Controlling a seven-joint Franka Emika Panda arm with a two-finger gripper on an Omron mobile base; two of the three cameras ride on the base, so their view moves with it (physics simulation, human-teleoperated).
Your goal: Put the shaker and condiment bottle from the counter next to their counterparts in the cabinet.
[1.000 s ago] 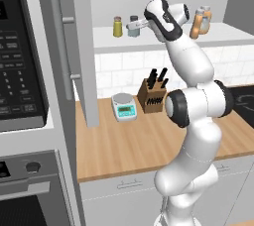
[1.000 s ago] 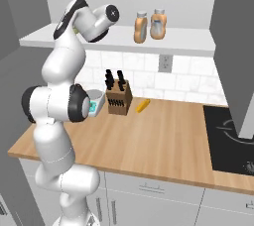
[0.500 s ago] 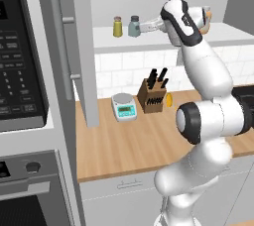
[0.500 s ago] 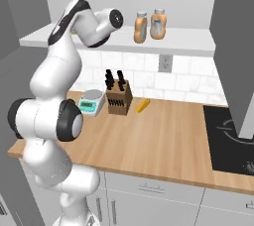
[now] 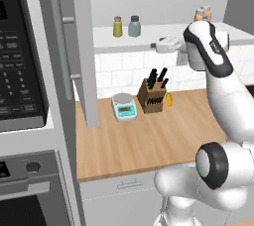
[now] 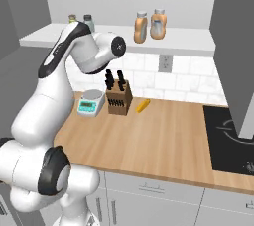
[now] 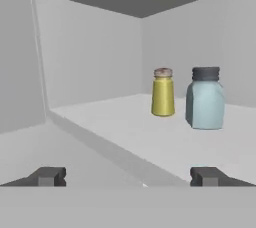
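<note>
**Blue-grey shaker standing beside its olive-yellow counterpart on the cabinet shelf**

Blue-grey shaker [image 7: 205,99] with a dark cap stands upright on the white shelf board [image 7: 150,142] of the cabinet [image 5: 74,46], just beside the olive-yellow shaker [image 7: 163,92] and apart from it by a narrow gap. In the left base view the same pair appears at the left end of the shelf, the olive-yellow one to the left of the blue-grey one. The gripper [image 7: 127,176] faces the two shakers from in front of the shelf edge; its jaws are spread wide, one dark tip at each side of the hand view, and nothing lies between them. Both shakers stand clear of the finger tips.

Two orange bottles [image 6: 150,26] with pale labels and grey caps stand upright and close together further along the same shelf, well apart from the shakers. Which of them is the condiment bottle cannot be told.

The white arm reaches from the base up to shelf height, its hand [image 5: 168,45] level with the shelf's front edge. The tall grey cabinet door [image 5: 82,51] with a bar handle stands open at the left. On the wooden worktop [image 6: 163,141] below, against the tiled wall, stand a small kitchen scale [image 6: 91,103] and a knife block [image 6: 118,99]; a small yellow-orange item [image 6: 143,105] lies just to the right of the block.
</note>
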